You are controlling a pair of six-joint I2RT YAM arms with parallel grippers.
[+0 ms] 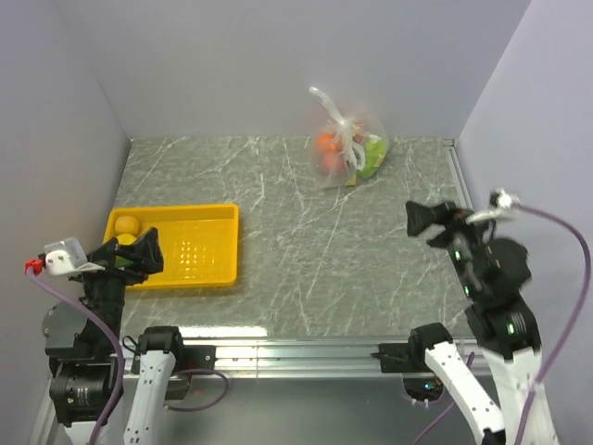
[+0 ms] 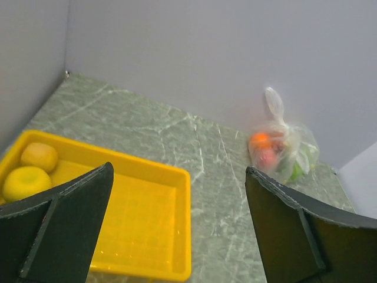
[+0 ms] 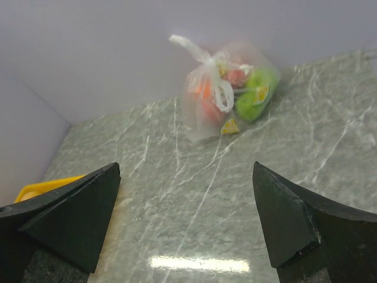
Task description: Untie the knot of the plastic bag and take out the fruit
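The plastic bag point(image 1: 350, 148) stands at the far middle-right of the table, tied shut, with orange, red and light green fruit point(image 1: 326, 144) showing through it. Its knot point(image 1: 346, 130) is a whitish twist on top with looped strips. The bag also shows in the left wrist view point(image 2: 284, 147) and in the right wrist view point(image 3: 227, 94), where the knot point(image 3: 219, 65) is plain. My left gripper point(image 1: 148, 248) is open over the yellow tray point(image 1: 208, 273), far from the bag. My right gripper point(image 1: 417, 219) is open and empty, well short of the bag.
The yellow tray point(image 2: 147, 224) at the near left holds two yellow round fruits point(image 2: 26, 183). Grey walls close the back and both sides. A metal rail point(image 1: 296, 352) runs along the near edge.
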